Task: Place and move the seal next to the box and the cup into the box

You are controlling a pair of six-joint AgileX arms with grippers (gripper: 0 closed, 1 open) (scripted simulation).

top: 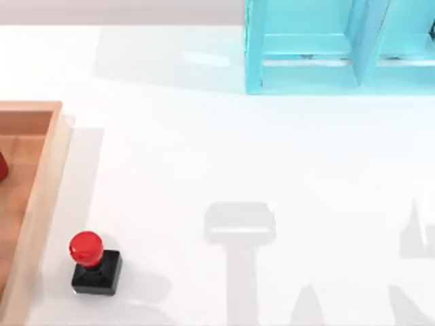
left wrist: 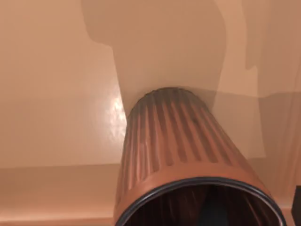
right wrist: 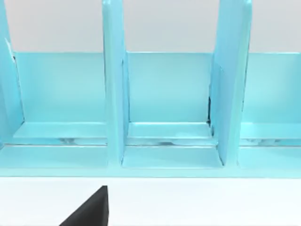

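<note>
The seal (top: 95,261), a black square block with a glossy red knob, stands upright on the white table just right of the box (top: 42,197), close to its rim but apart from it. The box is a light-brown wooden tray cut off by the top view's left edge. In the left wrist view the cup (left wrist: 174,155), ribbed and copper-brown, stands on the box's wooden floor (left wrist: 56,94), very close under my left gripper. A reddish sliver (top: 2,166) inside the box at the picture's edge may be the cup. My right arm is parked at the right.
A turquoise shelf unit (top: 312,47) stands at the back right of the table, and the right wrist view faces its compartments (right wrist: 169,94). Shadows of the arms fall on the white table near its front edge.
</note>
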